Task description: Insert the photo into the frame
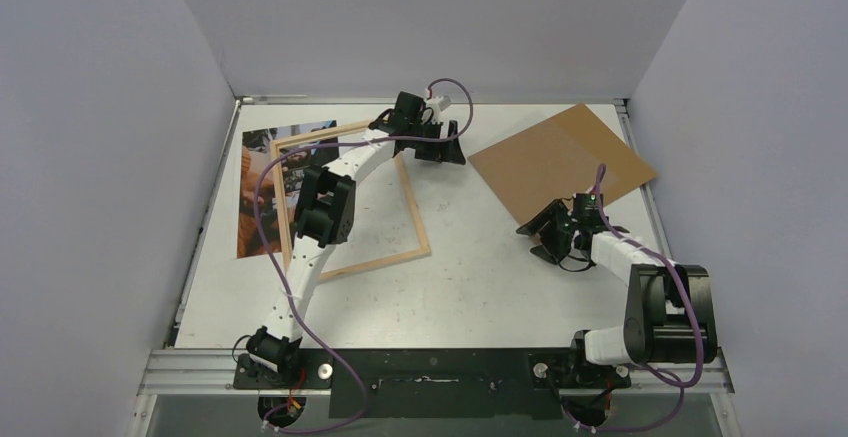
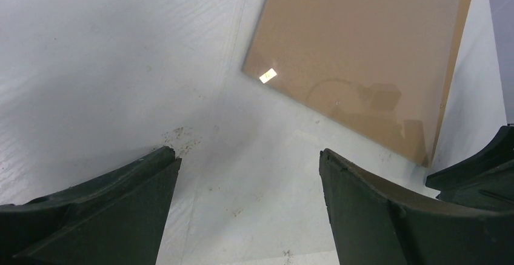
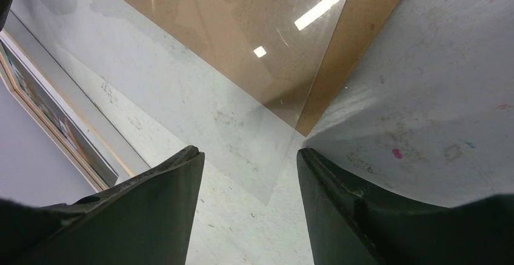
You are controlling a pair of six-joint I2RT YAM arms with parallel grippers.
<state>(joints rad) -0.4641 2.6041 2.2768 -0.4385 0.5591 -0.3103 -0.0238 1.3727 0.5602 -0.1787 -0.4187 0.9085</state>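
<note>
The frame (image 1: 412,202) lies wood side up at the left middle of the table, and its edge (image 3: 36,104) shows at the far left of the right wrist view. The photo (image 1: 258,207) lies picture up at the left, partly under the frame and the left arm. My left gripper (image 1: 442,151) (image 2: 248,156) hovers open over bare table past the frame's far right corner, nothing between its fingers. My right gripper (image 1: 538,237) (image 3: 248,153) is open low over the table, right of the frame. It holds nothing.
A brown backing board (image 1: 565,162) (image 2: 363,46) (image 3: 242,10) lies at the back right. A clear glossy sheet (image 3: 200,107) overlaps it, its corner reaching onto the table just ahead of my right fingers. Grey walls close in the left, back and right sides.
</note>
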